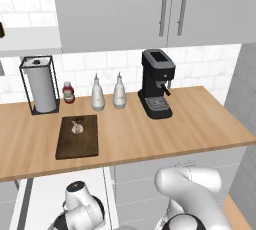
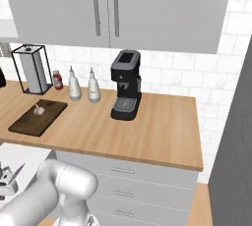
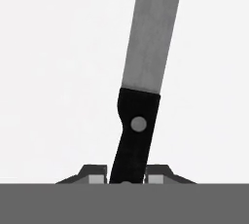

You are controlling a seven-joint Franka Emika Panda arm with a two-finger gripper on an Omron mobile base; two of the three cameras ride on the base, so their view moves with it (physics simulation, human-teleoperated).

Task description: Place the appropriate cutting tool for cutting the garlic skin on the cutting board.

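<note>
In the hand view, the cutting tool (image 3: 138, 125), a knife with a black handle and a narrow grey blade, points up and away over a white surface. My gripper (image 3: 126, 177) is shut on the lower end of its handle, one fingertip on each side. The garlic (image 1: 76, 127) (image 2: 39, 110) lies on the far end of the dark brown cutting board (image 1: 77, 146) (image 2: 27, 122), on the left part of the wooden counter. The arm bends down below the counter's front edge, well short of the board.
Along the wall behind the board stand a paper towel holder (image 1: 40, 85), a small red jar (image 1: 68, 92) and two white bottles (image 1: 97, 94). A black coffee machine (image 1: 157, 84) (image 2: 125, 85) stands mid-counter. Below the counter front, a white drawer (image 1: 45, 199) stands open.
</note>
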